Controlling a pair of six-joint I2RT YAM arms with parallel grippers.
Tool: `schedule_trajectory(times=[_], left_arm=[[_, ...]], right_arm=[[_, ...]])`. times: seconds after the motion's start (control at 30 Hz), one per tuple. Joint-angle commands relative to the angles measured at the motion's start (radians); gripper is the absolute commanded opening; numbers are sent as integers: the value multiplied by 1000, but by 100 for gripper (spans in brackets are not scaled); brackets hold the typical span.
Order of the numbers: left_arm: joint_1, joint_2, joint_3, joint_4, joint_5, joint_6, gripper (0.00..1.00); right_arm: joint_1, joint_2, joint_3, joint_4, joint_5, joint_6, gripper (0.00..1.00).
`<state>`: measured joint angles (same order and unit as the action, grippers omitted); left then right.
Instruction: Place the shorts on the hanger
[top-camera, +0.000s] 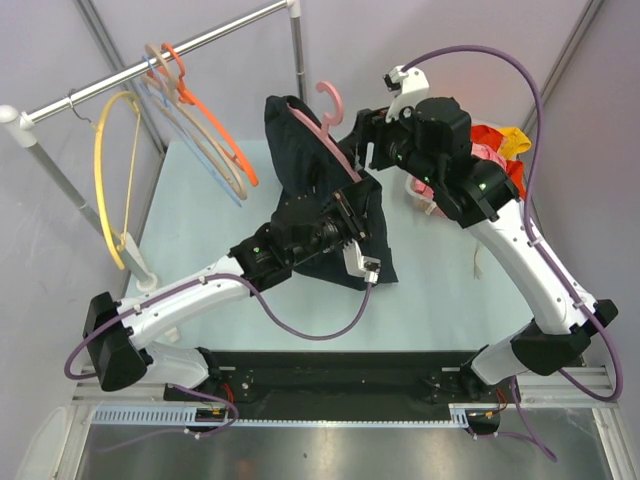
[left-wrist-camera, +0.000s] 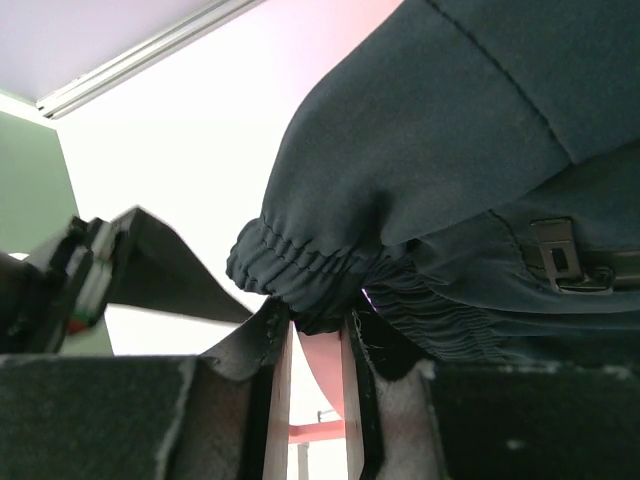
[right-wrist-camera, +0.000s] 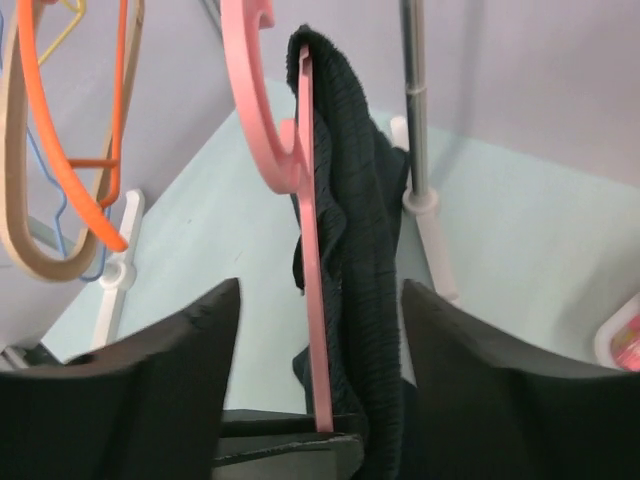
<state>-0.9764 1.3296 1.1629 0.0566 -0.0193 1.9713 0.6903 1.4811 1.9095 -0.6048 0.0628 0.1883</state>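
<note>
The dark shorts (top-camera: 290, 140) hang over one arm of the pale-pink hanger (top-camera: 331, 104), held up above the table's middle. My left gripper (top-camera: 345, 208) reaches up from below. Its fingers stand close together, pinching the gathered waistband of the shorts (left-wrist-camera: 300, 280) at their tips (left-wrist-camera: 318, 322), with a strip of pink hanger showing in the gap behind. My right gripper (top-camera: 363, 140) is at the hanger's upper right side. Its jaws (right-wrist-camera: 320, 288) are wide open, with the hanger bar (right-wrist-camera: 312, 250) and the ribbed band of the shorts (right-wrist-camera: 360, 260) between them, touching neither finger.
A metal clothes rail (top-camera: 160, 58) crosses the back left, carrying a yellow hanger (top-camera: 105, 180), an orange hanger (top-camera: 215, 128) and a beige hanger (top-camera: 190, 130). The rail's upright post (right-wrist-camera: 414, 100) stands just behind the shorts. A heap of red, pink and yellow clothes (top-camera: 500, 150) lies at the right.
</note>
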Motion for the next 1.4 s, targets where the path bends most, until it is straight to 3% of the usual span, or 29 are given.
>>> schedule_trajectory(times=[0.0,0.17,0.43,0.73,1.37], left_arm=[[37,-13,81,69,56,173,0],[105,29,184,61,85,187,0],[229,144,429,-4,182,117,0],[366,316,730,-142,297,-34,0],[461,508,943,-276,318,-138,0]], right_arm=[[-43,-10,66,54,-18,0,79],[-136,-42,88,72,-41,17,100],[-304,-108,46,114,-92,36,100],[-359,-165,-26,131,-127,36,100],[-374,-174,-61,135,-150,36,100]])
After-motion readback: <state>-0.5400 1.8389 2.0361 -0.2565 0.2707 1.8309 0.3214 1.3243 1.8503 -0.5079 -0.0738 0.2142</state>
